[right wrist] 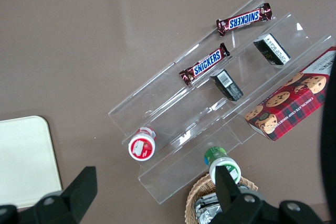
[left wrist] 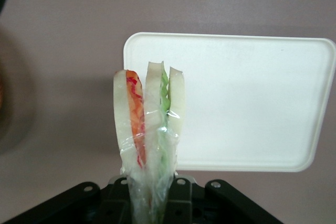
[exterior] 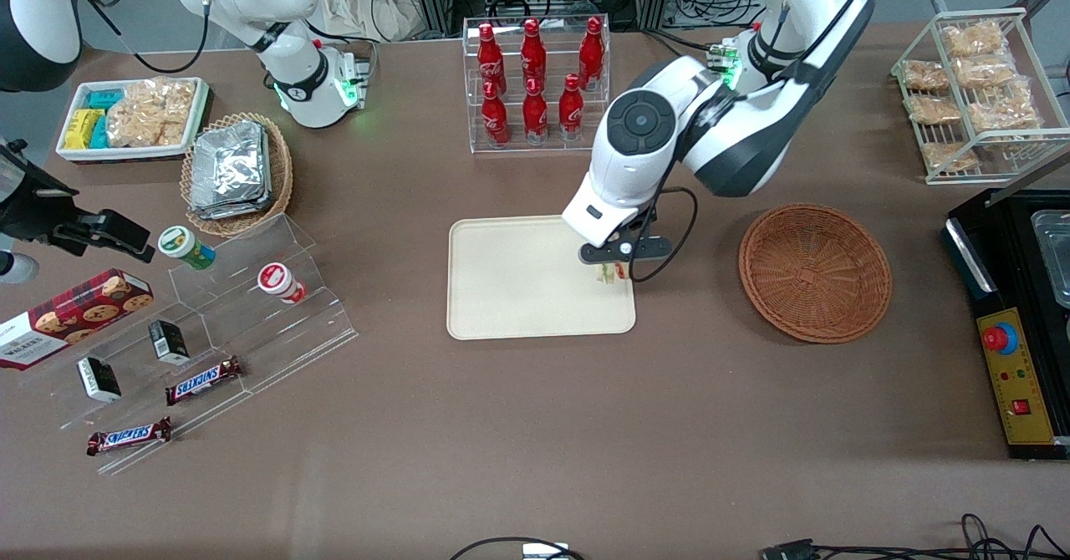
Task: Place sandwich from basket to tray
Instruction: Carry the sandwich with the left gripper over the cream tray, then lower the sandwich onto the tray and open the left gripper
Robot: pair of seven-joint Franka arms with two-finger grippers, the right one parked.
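Nearest the front camera, toward the parked arm's end of the brown tabletop [exterior: 535, 443], a clear acrylic stepped stand [exterior: 251, 326] carries two Snickers bars [exterior: 203, 380], two small dark boxes [exterior: 99, 379], a green-lidded cup [exterior: 185, 247] and a red-lidded cup [exterior: 278, 282], with a cookie box [exterior: 71, 316] just beside it at its nine o'clock. At mid-table lies the cream tray [exterior: 518, 280], flat and bare over most of its surface. The left arm's gripper [exterior: 613, 271] hangs above the tray's edge at the tray's three o'clock, the edge that faces the basket [exterior: 815, 272]. Its fingers are closed on the sandwich [left wrist: 149, 129], pinching the wrapped wedge at its narrow end; in the left wrist view the white bread slices with the red-orange and green filling stripes stand out from the fingers toward the tray, and the sandwich is clear of the tray's surface. In the front view only a small bit of the sandwich shows beneath the gripper. The reddish-brown basket sits near the tray at the tray's three o'clock, apart from it, with nothing in it. Farther from the camera, at the tray's twelve o'clock, a clear rack holds red cola bottles [exterior: 535, 79]. Toward the parked arm's end a lighter wicker basket [exterior: 284, 177] holds foil packs, and a small white tray of snacks [exterior: 134, 117] lies beside it; toward the working arm's end stands a wire rack of bagged tan snacks [exterior: 974, 92].
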